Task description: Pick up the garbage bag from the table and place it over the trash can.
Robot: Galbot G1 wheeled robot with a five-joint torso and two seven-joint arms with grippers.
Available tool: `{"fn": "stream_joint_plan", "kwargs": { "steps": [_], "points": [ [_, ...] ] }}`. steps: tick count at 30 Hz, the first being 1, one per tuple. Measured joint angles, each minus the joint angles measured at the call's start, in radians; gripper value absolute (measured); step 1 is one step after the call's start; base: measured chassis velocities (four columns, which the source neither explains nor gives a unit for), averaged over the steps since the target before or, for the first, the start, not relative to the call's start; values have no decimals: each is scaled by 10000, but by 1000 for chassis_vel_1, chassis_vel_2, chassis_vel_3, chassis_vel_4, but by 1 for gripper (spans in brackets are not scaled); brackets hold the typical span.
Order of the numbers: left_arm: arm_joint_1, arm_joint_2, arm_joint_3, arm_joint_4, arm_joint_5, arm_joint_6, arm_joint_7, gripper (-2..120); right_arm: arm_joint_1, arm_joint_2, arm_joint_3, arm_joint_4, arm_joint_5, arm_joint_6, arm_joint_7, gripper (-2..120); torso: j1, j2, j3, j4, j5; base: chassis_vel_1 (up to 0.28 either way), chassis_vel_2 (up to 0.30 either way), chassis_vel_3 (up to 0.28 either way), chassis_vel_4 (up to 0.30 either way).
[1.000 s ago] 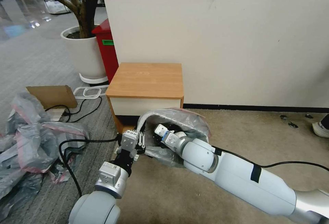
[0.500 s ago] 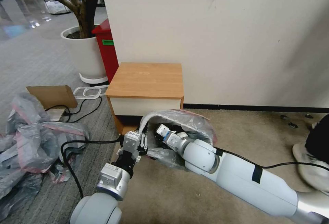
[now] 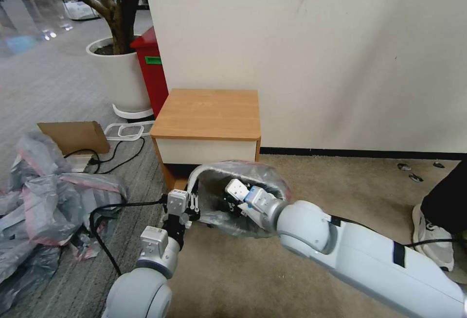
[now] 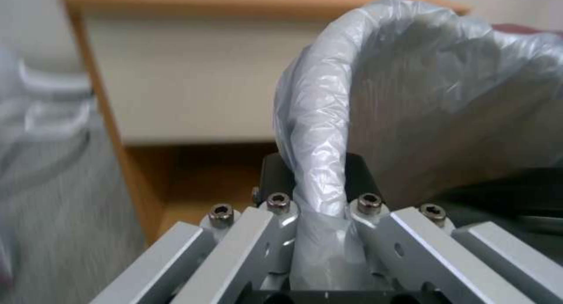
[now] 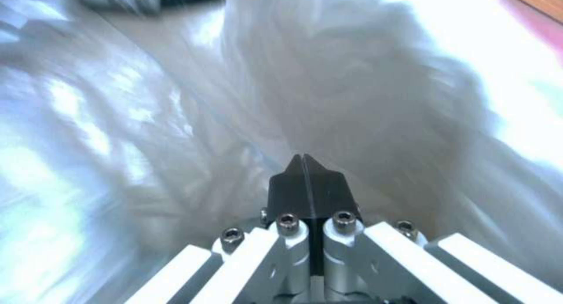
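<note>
The garbage bag (image 3: 253, 169), thin grey plastic with a pink edge, lies draped over the trash can on the floor in front of the table (image 3: 209, 111). The can is hidden under it; the shape of a rounded rim shows through the plastic. My left gripper (image 3: 192, 204) is shut on the bag's rolled edge at the near left corner. In the left wrist view the bag (image 4: 411, 75) rises out of the closed left gripper (image 4: 316, 176). My right gripper (image 3: 228, 203) reaches inside the bag's mouth. Its black pads (image 5: 293, 185) are pressed together inside the bag (image 5: 147, 119).
A heap of similar grey-pink bags (image 3: 48, 201) lies on the floor at the left, with a black cable (image 3: 102, 220) beside it. A red bin (image 3: 153, 65), a white plant pot (image 3: 119, 75) and flat cardboard (image 3: 73, 135) stand behind. A person's shoe (image 3: 433, 240) is at the right.
My right arm has moved up and to the right, less deep in the bag. The left gripper and the bag's edge have shifted slightly left. The person's foot at the right has moved.
</note>
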State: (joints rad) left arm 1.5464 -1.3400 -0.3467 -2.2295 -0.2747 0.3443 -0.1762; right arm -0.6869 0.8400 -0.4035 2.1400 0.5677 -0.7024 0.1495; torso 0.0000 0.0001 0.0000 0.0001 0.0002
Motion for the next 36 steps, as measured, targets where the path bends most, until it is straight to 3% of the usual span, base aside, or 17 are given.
{"fn": "stream_joint_plan", "kwargs": {
  "steps": [3, 4, 7, 8, 10, 12, 13, 16, 21, 27, 29, 36],
  "points": [
    [52, 2, -232, 151, -1332, 297, -674, 5, -1328, -697, 1424, 882, 403, 566, -195, 0, 0, 1, -1, -4, -2, 0, 0, 0, 0],
    [52, 2, -232, 151, -1332, 297, -674, 5, -1328, -697, 1424, 882, 403, 566, -195, 0, 0, 1, -1, -4, -2, 0, 0, 0, 0],
    [355, -15, -466, 162, -2426, 518, -1057, 5, -3266, -1059, 3007, 1529, -355, 1795, -426, 0, 0, 1, -1, 0, -5, 0, 0, 0, 0],
    [355, -15, -466, 162, -2426, 518, -1057, 5, -3266, -1059, 3007, 1529, -355, 1795, -426, 0, 0, 1, -1, 0, -5, 0, 0, 0, 0],
    [692, -46, -579, 146, -2758, 537, -1196, 5, -5201, -431, 4523, 1833, -1559, 2557, -532, 8, -1, 2, -2, -3, -2, 0, 0, 0, 0],
    [1048, -46, -678, 99, -3128, 547, -1224, 5, -7001, 676, 5707, 1948, -2880, 3591, -480, 18, 0, 1, -3, -1, 2, 0, 0, 0, 0],
    [1048, -46, -678, 99, -3128, 547, -1224, 5, -7001, 676, 5707, 1948, -2880, 3591, -480, 18, 0, 1, -3, -1, 2, 0, 0, 0, 0],
    [1392, -40, -735, -29, -3529, 643, -1224, 5, -8744, 2234, 6743, 1955, -4513, 4911, -55, 31, 0, 1, -2, -3, -2, 0, 0, 0, 0],
    [1670, -57, -434, -214, -3522, 707, -1225, 5, -9853, 3656, 7396, 2027, -5578, 5694, 138, 49, 0, 1, -2, -1, -3, 0, 0, 0, 0],
    [1921, -84, 153, -409, -3091, 715, -1302, 5, -10197, 4030, 7543, 2085, -5751, 6021, 534, 68, 0, 1, -2, -1, -2, 0, 0, 0, 0],
    [2043, -58, 419, -401, -2825, 708, -1384, 5, -10233, 4104, 7664, 2149, -5761, 6076, 618, 80, 0, 1, -1, -1, -2, 0, 0, 0, 0],
    [2276, -22, 634, -121, -2329, 580, -1485, 5, -10159, 4133, 7855, 2234, -5709, 6075, 762, 99, 0, 1, -1, 0, -1, 0, 0, 0, 0]
  ]
}}
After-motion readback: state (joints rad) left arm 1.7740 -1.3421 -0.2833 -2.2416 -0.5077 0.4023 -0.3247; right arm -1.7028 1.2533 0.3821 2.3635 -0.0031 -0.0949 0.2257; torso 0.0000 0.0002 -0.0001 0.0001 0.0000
